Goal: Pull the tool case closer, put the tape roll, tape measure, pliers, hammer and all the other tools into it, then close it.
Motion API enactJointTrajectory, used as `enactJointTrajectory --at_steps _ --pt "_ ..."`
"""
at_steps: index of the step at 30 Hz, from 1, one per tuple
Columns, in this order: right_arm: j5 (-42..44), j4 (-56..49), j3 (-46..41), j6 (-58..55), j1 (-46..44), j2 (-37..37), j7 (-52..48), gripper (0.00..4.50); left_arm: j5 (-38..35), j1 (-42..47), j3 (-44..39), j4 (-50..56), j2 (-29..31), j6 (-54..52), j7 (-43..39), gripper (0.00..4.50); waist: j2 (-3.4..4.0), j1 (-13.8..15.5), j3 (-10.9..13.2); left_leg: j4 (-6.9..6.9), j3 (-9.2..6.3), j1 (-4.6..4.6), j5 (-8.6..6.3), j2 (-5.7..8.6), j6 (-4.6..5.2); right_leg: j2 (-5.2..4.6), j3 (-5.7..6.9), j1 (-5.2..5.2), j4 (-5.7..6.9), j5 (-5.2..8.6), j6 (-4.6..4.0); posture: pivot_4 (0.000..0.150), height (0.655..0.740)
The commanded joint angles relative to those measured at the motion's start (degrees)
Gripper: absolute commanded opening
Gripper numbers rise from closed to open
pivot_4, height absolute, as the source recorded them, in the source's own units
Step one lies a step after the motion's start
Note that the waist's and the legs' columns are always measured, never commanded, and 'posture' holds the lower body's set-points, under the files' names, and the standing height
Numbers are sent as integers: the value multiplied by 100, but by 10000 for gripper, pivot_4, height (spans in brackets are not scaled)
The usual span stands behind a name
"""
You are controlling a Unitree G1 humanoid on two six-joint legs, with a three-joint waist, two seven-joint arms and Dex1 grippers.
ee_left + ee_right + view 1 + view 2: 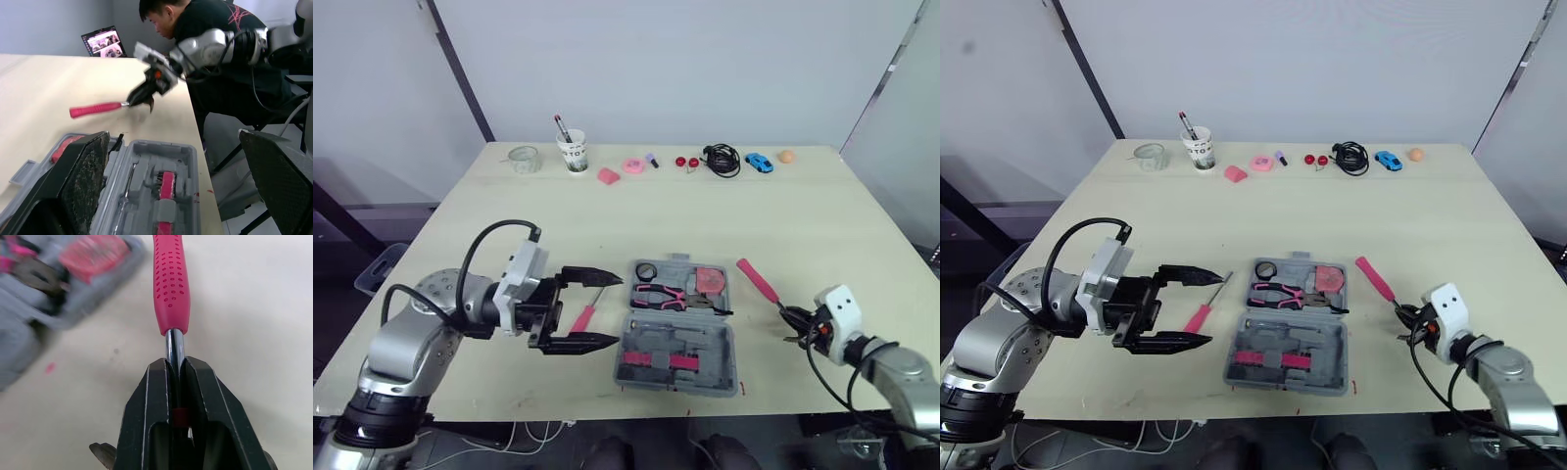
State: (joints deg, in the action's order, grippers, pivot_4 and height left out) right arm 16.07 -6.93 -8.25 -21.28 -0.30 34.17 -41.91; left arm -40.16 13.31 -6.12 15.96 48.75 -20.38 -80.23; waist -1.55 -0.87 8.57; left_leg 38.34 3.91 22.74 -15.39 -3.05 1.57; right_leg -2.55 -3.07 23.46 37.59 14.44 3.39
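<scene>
The grey tool case (677, 354) lies open near the table's front edge. Its far half holds pink pliers (658, 294), a red tape measure (710, 281) and a small tape roll (646, 270). My left gripper (619, 310) is open just left of the case, with its fingers much higher than a pink-handled screwdriver (582, 317) lying on the table. To the right of the case, my right gripper (175, 367) is shut on the metal shaft of the hammer (171, 284). The hammer's pink handle (759, 281) points to the back left, low over the table.
Along the far edge stand a glass jar (524, 159), a cup of pens (573, 152), pink bits (632, 165), a black cable (722, 159), a blue toy car (759, 163) and an orange ball (786, 156). A person (205, 19) sits beyond the table's right side.
</scene>
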Motion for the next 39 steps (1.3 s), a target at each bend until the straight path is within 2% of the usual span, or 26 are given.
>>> enactJointTrajectory --at_steps 1,4,8,18,26,39 --pt "266 -815 84 -288 -137 316 -338 139 84 30 -166 -139 143 234 -229 45000 -1 4 0 0 -2 0 0 -1 0 2 1 0 1 0 0 1500 7400" --pt "490 -1352 366 -956 -346 560 -503 139 163 15 -197 -324 198 392 -362 45000 -1 7 0 0 -1 0 0 -2 0 3 1 0 1 0 0 1500 7400" --pt "383 -2032 1373 -1630 -957 838 -766 139 288 -158 -290 -572 348 629 -627 45000 -1 4 0 0 -1 1 0 -4 0 3 1 2 0 5 -10 1500 7400" --pt "-314 -2214 3294 -2351 -2033 851 -888 139 513 -606 -431 -934 565 1075 -1012 45000 -7 26 -1 4 2 8 0 -5 0 -1 3 5 -4 14 -24 1500 7400" --pt "-880 -1789 4022 -2572 -2768 711 -905 139 626 -662 -428 -1297 675 1343 -1127 45000 -7 21 -2 3 2 7 0 -6 0 -1 7 8 -1 13 -25 1500 7400" --pt "-1354 -1505 4381 -2299 -2976 576 -1072 139 598 -733 -451 -1415 773 1422 -1120 45000 -9 11 -3 3 5 7 0 -8 0 0 7 11 3 13 -25 1500 7400"
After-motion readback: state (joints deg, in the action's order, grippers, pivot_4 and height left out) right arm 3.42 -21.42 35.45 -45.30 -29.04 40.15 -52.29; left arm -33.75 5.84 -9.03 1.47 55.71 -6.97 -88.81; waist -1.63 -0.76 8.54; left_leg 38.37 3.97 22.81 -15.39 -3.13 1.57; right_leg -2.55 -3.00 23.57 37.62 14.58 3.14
